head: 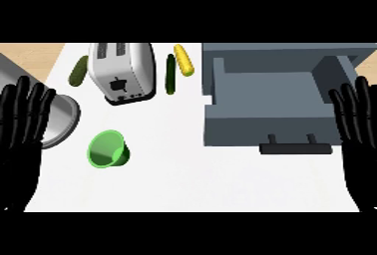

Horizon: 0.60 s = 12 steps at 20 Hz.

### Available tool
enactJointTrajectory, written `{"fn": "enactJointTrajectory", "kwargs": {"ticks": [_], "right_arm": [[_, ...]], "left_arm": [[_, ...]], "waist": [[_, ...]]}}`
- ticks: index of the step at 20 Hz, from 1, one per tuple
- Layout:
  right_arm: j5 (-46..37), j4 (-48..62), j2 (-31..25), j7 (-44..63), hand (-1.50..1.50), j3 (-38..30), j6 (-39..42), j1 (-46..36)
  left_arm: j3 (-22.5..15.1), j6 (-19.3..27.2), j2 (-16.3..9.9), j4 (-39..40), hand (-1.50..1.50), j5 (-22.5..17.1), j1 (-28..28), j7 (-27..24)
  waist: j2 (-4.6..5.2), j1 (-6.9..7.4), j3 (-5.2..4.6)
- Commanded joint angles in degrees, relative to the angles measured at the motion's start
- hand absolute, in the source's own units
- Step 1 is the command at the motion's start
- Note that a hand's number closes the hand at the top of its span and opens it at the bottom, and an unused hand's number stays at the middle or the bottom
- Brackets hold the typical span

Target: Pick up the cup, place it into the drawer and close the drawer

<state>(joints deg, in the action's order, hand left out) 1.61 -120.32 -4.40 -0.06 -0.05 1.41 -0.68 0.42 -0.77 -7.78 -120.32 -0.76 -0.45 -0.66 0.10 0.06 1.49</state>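
You see both hands cut off at the frame's edges: the left hand partly covers a grey round lid; the right hand overlaps the open drawer. Both show straight, spread fingers, holding nothing. The green cup lies tipped on the white tabletop, left of the drawer, below the toaster.

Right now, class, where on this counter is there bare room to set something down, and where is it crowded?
The widest bare patch lies along the near edge, below the green cup and the open drawer. A narrower bare lane runs between cup and drawer. The far left is crowded: toaster, cucumbers and corn sit close together. The drawer's inside is bare too.
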Motion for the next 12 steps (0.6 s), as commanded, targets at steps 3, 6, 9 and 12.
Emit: {"fn": "enactJointTrajectory", "kwargs": {"ticks": [3, 6, 9, 12], "right_arm": [[3.44, -0.07, -1.59, -1.16, -1.5, -3.19, 2.74, 1.65], [-0.41, -2.79, -0.06, -1.01, -1.5, 0.99, 2.46, 5.78], [5.6, 0.52, -0.78, 5.82, -1.5, 0.12, 3.59, -0.67], [2.81, 3.32, 1.64, 4.89, -1.5, 2.72, 1.78, -2.41]], "left_arm": [[-0.01, -1.64, 0.63, 3.3, -1.5, -0.15, 0.03, -3.02], [0.06, -2.54, 1.34, 4.38, -1.5, -2.01, -1.78, -3.09], [1.99, -3.79, 3.9, 6.95, -1.5, -11.12, 1.29, -1.18], [-1.47, -0.39, 7.08, 7.08, -1.5, -8.7, -1.15, 1.38]], "waist": [[-0.1, -0.15, -1.5], [-0.13, -0.28, -1.5], [-0.07, 0.05, -1.52], [-0.08, 0.0, -1.5]]}}
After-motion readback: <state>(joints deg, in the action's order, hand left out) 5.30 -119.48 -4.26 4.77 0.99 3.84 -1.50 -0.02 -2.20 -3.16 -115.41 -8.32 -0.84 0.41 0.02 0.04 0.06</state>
